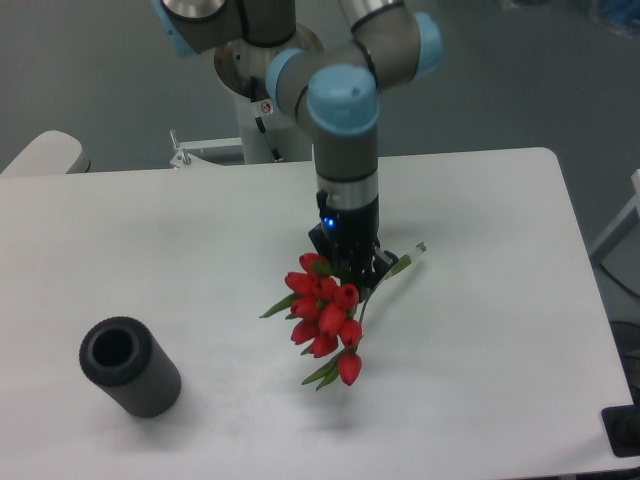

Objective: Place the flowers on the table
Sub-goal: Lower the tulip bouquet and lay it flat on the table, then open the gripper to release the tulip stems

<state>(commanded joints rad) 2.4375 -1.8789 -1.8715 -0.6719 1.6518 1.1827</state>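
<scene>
Right now, gripping the flowers (325, 310) by the stems, up near the red buds, with the end effector (352, 268) closed tight around the green stalks. Holding there because the stems are the strong part and the buds would squash. Hanging the red heads down and toward the camera, with the stem ends poking out behind the end effector, away from the buds. Casting a soft shadow on the white bench (480, 330) just under the bunch, so probably hovering a little above it or only just touching; hard to tell which. Standing upright well apart from the flowers, toward the near left corner: a dark grey ribbed cylinder (130, 366), with its open end facing up. Most likely needing only a gentle lowering and a letting go to finish.
</scene>
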